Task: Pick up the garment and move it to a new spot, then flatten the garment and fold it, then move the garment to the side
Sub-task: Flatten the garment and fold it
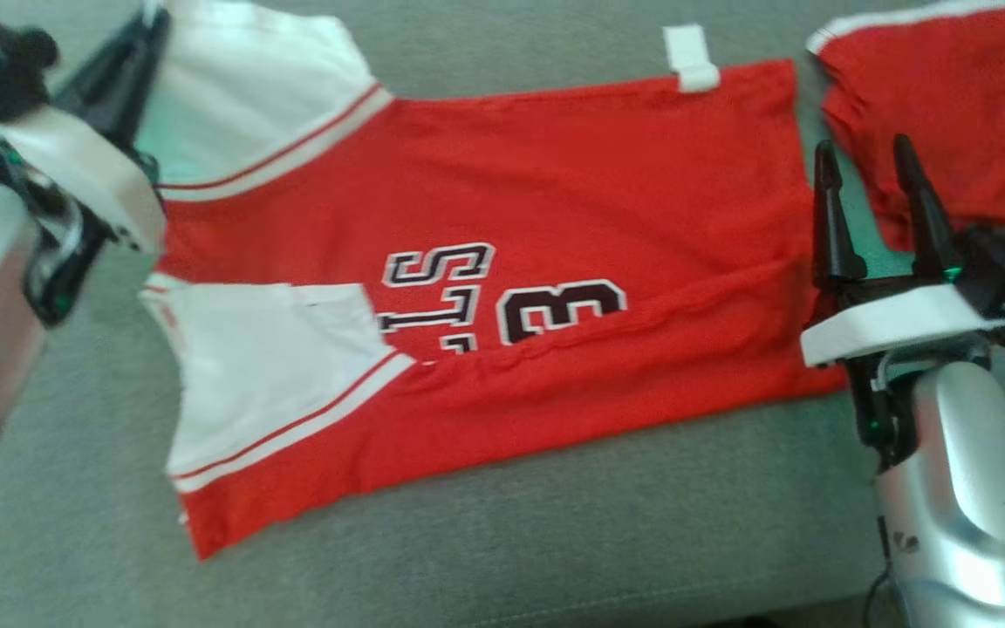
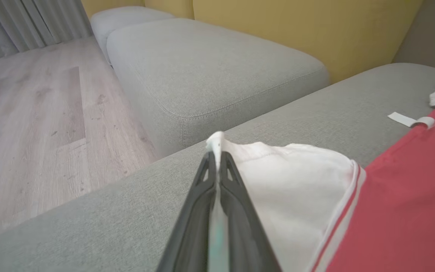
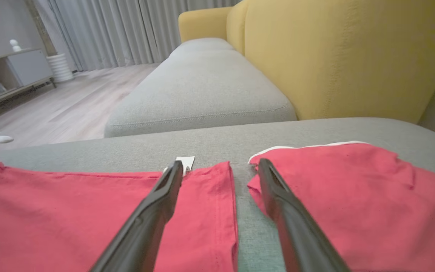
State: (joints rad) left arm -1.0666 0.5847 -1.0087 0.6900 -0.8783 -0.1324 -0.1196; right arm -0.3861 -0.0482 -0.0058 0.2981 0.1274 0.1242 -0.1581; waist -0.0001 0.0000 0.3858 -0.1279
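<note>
Jersey [image 1: 555, 218], where is it?

Spread on a grey cushion [image 1: 555, 541]. It is red with white sleeves, and black letters and a number face up. The collar end lies to the robot's left and the hem to its right. A crease runs along the near side.

What has the left gripper [image 2: 216, 158] got?

Its fingers are pressed together on the edge of the far sleeve [image 2: 289, 177]. A tip of white cloth pokes out past them.

And the right gripper [image 1: 864, 166]?

Its jaws are spread wide, holding nothing. It sits at the hem. One finger is over the jersey's corner and the other over a second red cloth [image 1: 947, 105] just beside it. A narrow strip of cushion shows between the two. Whether the fingers touch fabric, I cannot tell.

Anything else nearby?

A white tag [image 1: 690, 57] sticks out from the jersey's far edge. A yellow backrest [image 3: 334, 56] rises behind, and a wood floor [image 2: 32, 113] lies beyond the cushion.
</note>
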